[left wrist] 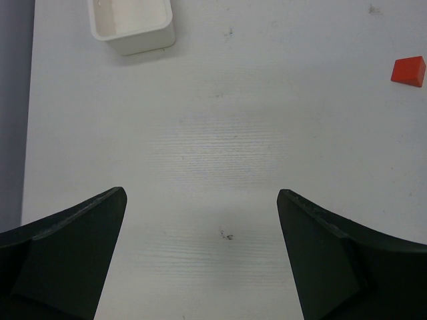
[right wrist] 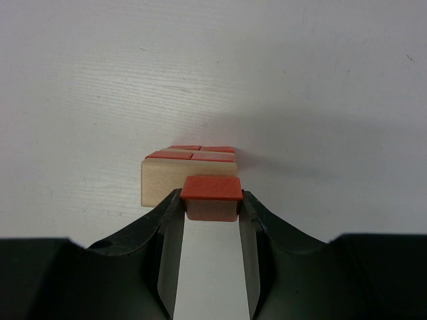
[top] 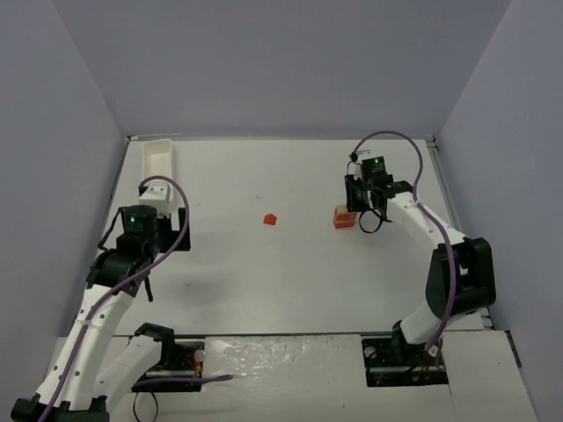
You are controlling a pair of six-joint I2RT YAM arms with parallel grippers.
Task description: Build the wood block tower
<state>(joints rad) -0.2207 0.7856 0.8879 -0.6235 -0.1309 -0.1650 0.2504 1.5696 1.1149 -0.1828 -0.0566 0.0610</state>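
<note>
Right gripper (right wrist: 211, 205) fingers fill the lower part of the right wrist view, with the jaws drawn in to a narrow gap and clamped on a red block (right wrist: 211, 193), one finger against each side face. Only the upper part of this block projects above the fingertips. Directly beyond it, on the table (top: 290, 272), stands the tower (right wrist: 163, 183): a pale tan piece faces the camera, and four red faces in a two-by-two pattern show along its upper edge. Whether those red pieces rest on the tan piece or stand behind it cannot be told, nor whether the held block touches the tan face; the two appear very close. From the top view, the tower sits on the right half of the table, toward the far side, just to the left of the right gripper, whose arm reaches forward from its base at the near right. Left gripper (left wrist: 201, 195) hangs over bare table on the left side with the jaws spread wide and nothing between them. Loose block (left wrist: 408, 71), also red, lies alone near the table centre, well apart from both grippers and from the tower. Tray (left wrist: 143, 41), white and rectangular, sits at the far left corner, beyond the left gripper
</note>
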